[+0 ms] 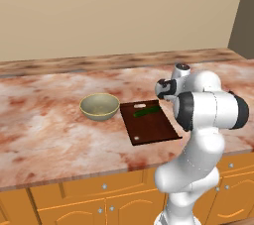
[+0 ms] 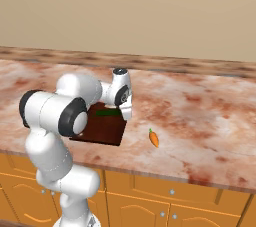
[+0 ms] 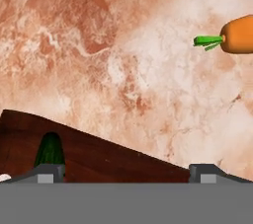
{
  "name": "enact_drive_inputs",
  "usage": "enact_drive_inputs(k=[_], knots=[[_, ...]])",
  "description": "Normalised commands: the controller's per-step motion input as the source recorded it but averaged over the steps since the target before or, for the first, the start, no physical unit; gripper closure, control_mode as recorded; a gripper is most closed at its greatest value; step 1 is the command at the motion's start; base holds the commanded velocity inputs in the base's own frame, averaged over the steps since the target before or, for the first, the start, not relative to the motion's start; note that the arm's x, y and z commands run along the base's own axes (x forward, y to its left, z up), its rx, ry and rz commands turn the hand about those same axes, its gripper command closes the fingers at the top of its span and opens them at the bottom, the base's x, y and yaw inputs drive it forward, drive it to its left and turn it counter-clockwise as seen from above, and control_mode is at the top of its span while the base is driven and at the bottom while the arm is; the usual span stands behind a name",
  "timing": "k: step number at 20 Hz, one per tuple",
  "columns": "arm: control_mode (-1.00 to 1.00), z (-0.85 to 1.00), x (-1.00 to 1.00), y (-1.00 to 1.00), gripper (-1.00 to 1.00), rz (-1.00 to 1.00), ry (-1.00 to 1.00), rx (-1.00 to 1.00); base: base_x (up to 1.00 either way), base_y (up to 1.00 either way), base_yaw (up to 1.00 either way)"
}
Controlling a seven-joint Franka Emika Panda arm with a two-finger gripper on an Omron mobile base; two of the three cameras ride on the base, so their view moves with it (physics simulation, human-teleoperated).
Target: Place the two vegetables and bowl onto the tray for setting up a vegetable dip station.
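1. The gripper (image 2: 126,112) is hovering over the right edge of the tray (image 1: 151,127), just above the counter (image 1: 44,130). In the hand view the two fingertips (image 3: 48,172) are sitting far apart at the bottom edge, so the pincer is reading as wide, with nothing between them.
2. The cucumber (image 1: 146,112) is lying flat on the tray, toward its slot-handle end, angled across the board. In the hand view its tip (image 3: 50,150) is poking up just above the left fingertip.
3. The carrot (image 2: 154,138) is lying on the bare counter to the right of the tray, apart from it, green top pointing away from the cabinets (image 1: 99,201).
4. The bowl (image 1: 99,106) is sitting upright on the counter just left of the tray, near its handle corner; whether they touch, cannot tell.
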Motion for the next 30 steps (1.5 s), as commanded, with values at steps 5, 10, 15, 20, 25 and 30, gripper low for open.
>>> enact_drive_inputs(k=[5, 10, 15, 20, 25, 30], knots=[[-1.00, 0.00, -0.54, -0.54, -1.00, 0.15, 0.02, -0.08, 0.00, 0.00, 0.00], [-1.00, 0.00, -0.36, -0.42, -1.00, 0.27, 0.02, -0.04, 0.00, 0.00, 0.00], [-1.00, 0.00, -0.04, -0.29, -1.00, 0.40, 0.02, -0.01, 0.00, 0.00, 0.00], [-1.00, 0.00, 0.00, -0.20, -1.00, 0.42, 0.03, 0.00, 0.00, 0.00, 0.00], [-1.00, 0.00, -0.03, -0.02, -1.00, 0.34, 0.01, -0.06, 0.00, 0.00, 0.00], [-1.00, 0.00, -0.17, 0.00, -1.00, 0.18, 0.04, -0.13, 0.00, 0.00, 0.00]])
